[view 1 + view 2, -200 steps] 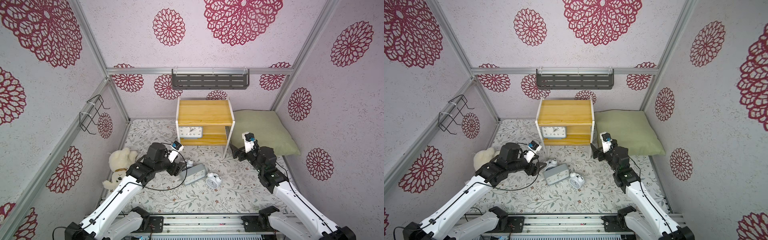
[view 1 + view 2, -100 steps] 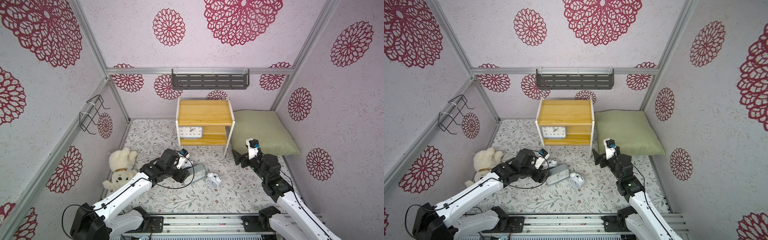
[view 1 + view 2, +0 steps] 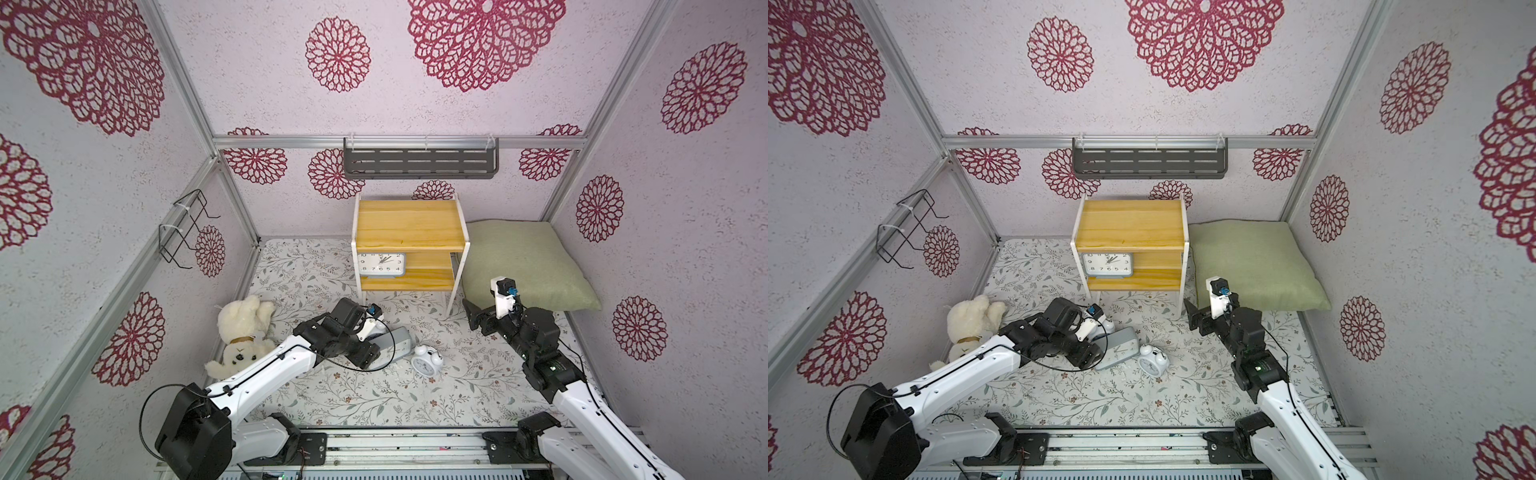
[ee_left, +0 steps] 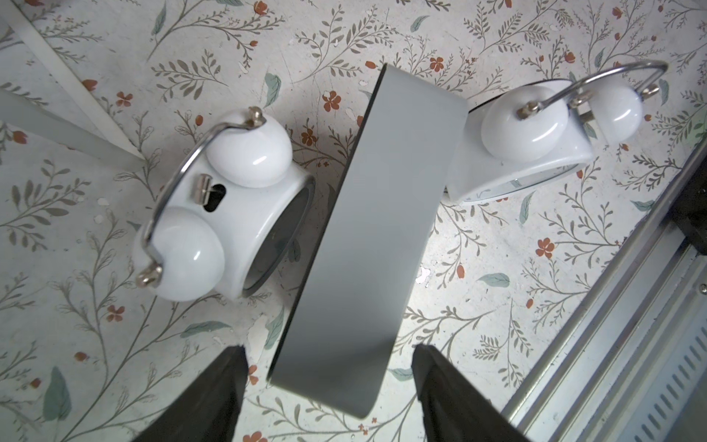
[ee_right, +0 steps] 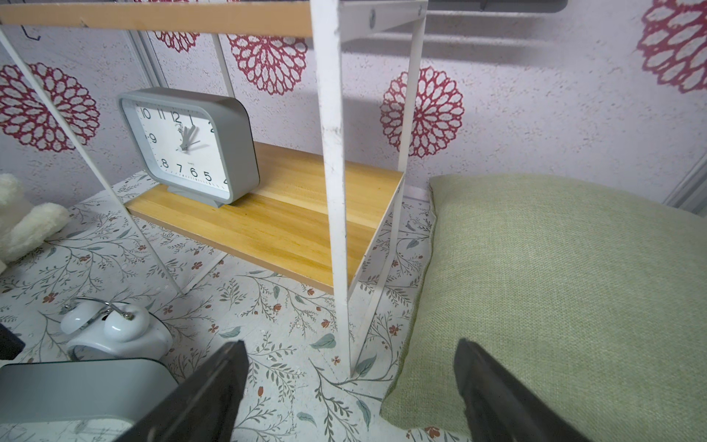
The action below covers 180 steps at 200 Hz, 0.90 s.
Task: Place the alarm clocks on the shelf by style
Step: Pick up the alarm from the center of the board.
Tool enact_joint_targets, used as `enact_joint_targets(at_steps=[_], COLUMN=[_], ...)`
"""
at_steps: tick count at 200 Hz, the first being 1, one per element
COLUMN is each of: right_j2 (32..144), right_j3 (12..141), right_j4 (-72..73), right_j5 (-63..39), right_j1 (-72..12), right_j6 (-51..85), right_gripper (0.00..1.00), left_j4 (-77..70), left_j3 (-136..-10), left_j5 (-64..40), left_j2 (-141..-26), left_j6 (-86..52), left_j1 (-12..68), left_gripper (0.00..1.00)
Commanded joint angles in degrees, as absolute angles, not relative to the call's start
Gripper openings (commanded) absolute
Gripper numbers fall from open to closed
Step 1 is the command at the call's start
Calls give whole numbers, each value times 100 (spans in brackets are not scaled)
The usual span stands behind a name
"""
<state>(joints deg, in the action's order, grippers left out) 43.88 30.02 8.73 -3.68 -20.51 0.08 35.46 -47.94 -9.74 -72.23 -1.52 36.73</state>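
Grey clock point(image 3: 381, 264) stands on the shelf's point(image 3: 409, 224) lower board, at its left end. A second grey clock point(image 4: 367, 229) sits on the floor in front of the shelf, flanked by one bell clock point(image 4: 229, 214) and a further bell clock point(image 4: 528, 141). Left gripper point(image 4: 329, 356) is open, straddling its end without touching. Right gripper point(image 5: 350, 356), open and empty, hovers by the shelf's front right leg.

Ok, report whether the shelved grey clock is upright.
Upright: the grey clock stands on its foot on the lower board of the shelf.
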Motion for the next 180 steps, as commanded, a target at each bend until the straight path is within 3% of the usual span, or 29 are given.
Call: enact_joint_targets(at_steps=[1, 49, 69, 102, 134, 180], right_j2=[4377, 4363, 4359, 4359, 4351, 4235], right_j3=[3076, 3076, 3070, 3059, 3059, 2969], right_j4=[1107, 1098, 1090, 1099, 1107, 1239], right_j5=[-439, -444, -445, -456, -481, -651], right_j1=[-2030, -2025, -2029, -2029, -2028, -2029], right_j6=[123, 110, 97, 88, 82, 17], right_gripper=[92, 92, 92, 92, 92, 91], left_j4=[3473, 3410, 3444, 3523, 3623, 4072], left_j3=[-4930, -4966, -4992, -5044, -5151, -5585], left_j5=[-1036, -1178, -1264, -1377, -1437, -1774], left_j2=[-7351, -7608, -7694, -7717, -7675, -7234], left_j6=[27, 200, 282, 456, 549, 904], left_j1=[3743, 3749, 3758, 3795, 3831, 3858], left_gripper=[74, 66, 57, 32, 19, 16])
